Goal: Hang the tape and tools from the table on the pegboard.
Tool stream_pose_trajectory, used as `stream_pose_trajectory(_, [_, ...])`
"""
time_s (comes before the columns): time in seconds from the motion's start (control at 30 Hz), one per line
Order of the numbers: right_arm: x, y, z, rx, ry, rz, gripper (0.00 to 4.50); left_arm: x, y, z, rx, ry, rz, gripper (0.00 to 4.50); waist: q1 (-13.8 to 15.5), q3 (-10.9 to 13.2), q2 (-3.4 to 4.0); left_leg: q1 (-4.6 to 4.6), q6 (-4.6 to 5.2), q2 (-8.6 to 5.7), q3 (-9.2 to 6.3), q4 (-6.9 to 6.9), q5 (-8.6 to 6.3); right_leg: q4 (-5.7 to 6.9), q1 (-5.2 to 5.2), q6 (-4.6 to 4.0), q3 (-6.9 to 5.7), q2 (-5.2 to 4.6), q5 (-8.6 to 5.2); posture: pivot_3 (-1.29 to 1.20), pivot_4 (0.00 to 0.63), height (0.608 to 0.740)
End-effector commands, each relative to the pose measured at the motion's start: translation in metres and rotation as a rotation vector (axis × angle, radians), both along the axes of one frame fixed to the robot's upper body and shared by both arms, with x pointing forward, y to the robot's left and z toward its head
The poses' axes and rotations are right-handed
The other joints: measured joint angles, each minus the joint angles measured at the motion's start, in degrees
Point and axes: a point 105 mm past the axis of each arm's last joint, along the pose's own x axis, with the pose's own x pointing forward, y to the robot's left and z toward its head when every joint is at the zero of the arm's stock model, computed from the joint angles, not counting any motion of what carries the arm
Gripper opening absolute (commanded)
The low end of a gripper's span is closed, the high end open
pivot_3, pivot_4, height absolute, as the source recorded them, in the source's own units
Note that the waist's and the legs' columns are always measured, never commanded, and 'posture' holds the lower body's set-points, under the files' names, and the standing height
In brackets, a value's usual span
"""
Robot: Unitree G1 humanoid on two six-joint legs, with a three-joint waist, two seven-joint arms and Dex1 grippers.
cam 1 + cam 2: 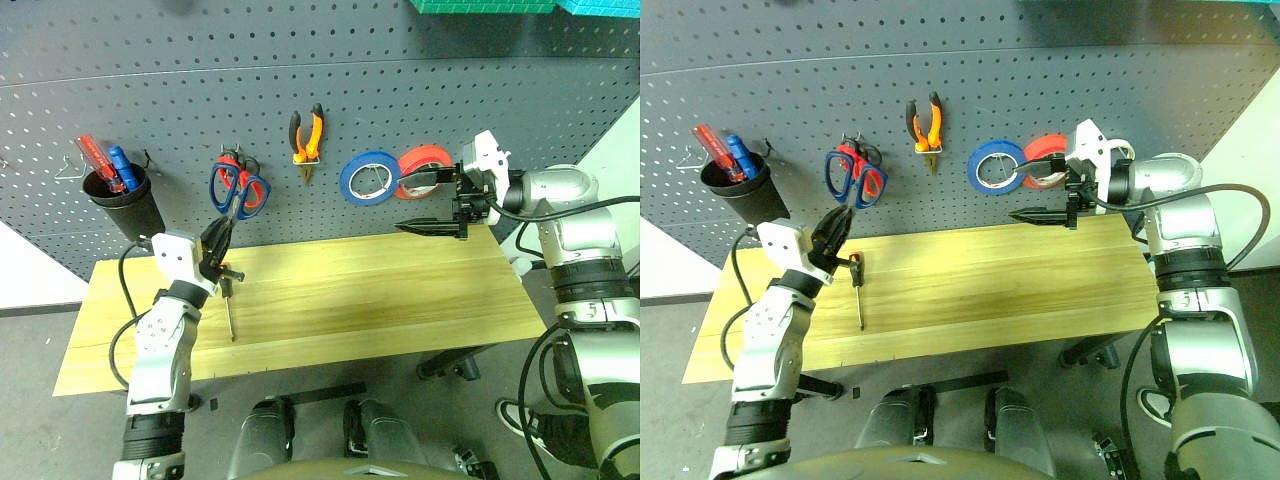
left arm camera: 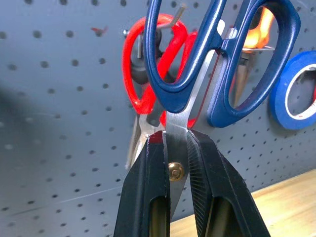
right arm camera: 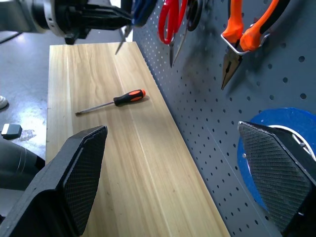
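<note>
My left gripper (image 1: pixel 214 243) is shut on the steel blades of the blue-handled scissors (image 2: pixel 177 123). It holds them handles-up against the pegboard (image 1: pixel 450 90), right in front of the red-handled scissors (image 2: pixel 133 89). The screwdriver (image 1: pixel 229 300) lies on the table (image 1: pixel 400 300) just below that gripper. The orange-and-black pliers (image 1: pixel 306 135) hang on the board. My right gripper (image 1: pixel 1044 190) stands open and empty, pointing left beside the blue roll (image 1: pixel 368 178) and red-orange roll (image 1: pixel 425 160). I cannot make out the tape apart from those rolls.
A black cup (image 1: pixel 125 205) with red and blue screwdrivers hangs at the board's left. Wire hooks stick out of the board near the scissors. The table's middle and right planks are bare wood.
</note>
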Motion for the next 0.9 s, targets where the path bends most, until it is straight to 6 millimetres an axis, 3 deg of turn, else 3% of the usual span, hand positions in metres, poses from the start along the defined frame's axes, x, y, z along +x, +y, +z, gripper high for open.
stream_pose_trajectory(0.03, [-0.002, -0.001, 0.022, 0.011, -0.08, 0.0, 4.5, 0.01, 0.006, 0.005, -0.062, -0.017, 0.046, 0.22, -0.1, 0.0, 0.01, 0.0, 0.0, 0.0, 0.01, 0.0, 0.0, 0.0, 0.0, 0.0, 0.0, 0.0, 0.0, 0.1, 0.067, 0.74])
stream_pose_trajectory(0.27, [-0.002, -0.004, 0.02, -0.005, -0.084, -0.013, 4.5, 0.03, 0.006, 0.0, -0.079, -0.018, 0.082, 0.22, -0.1, -0.1, 0.0, 0.01, 0.0, 0.0, 0.03, 0.05, 0.01, 0.04, 0.0, 0.02, 0.01, 0.03, 0.02, 0.09, 0.068, 0.74])
stream_pose_trajectory(0.4, [0.001, -0.003, 0.02, -0.001, -0.089, -0.017, 4.5, 0.039, -0.007, -0.002, -0.085, -0.044, 0.065, 0.22, -0.1, -0.2, 0.02, 0.01, 0.01, -0.01, 0.05, 0.14, 0.01, 0.06, 0.04, 0.06, 0.0, 0.04, 0.06, 0.09, 0.065, 0.74])
stream_pose_trajectory(0.5, [0.003, -0.003, 0.02, -0.002, -0.097, -0.021, 4.5, 0.043, -0.007, -0.004, -0.226, -0.056, 0.069, 0.22, -0.1, -0.2, 0.01, 0.0, 0.01, -0.02, 0.1, 0.2, 0.01, 0.06, 0.05, 0.11, 0.02, 0.03, 0.1, 0.09, 0.063, 0.74])
stream_pose_trajectory(0.6, [0.004, -0.003, 0.019, -0.003, -0.101, -0.021, 4.5, 0.044, -0.011, -0.01, -0.242, -0.042, 0.063, 0.22, -0.1, -0.2, 0.0, 0.0, 0.01, -0.02, 0.11, 0.25, 0.01, 0.06, 0.05, 0.12, 0.03, 0.04, 0.14, 0.09, 0.065, 0.74])
stream_pose_trajectory(0.9, [0.006, -0.007, 0.015, -0.016, -0.105, -0.035, 4.5, 0.027, -0.015, -0.002, -0.209, -0.082, -0.005, 3.15, -0.2, -0.3, 0.01, 0.03, 0.02, 0.01, 0.14, 0.37, 0.02, 0.18, 0.06, 0.1, 0.1, 0.09, 0.17, 0.11, 0.07, 0.74])
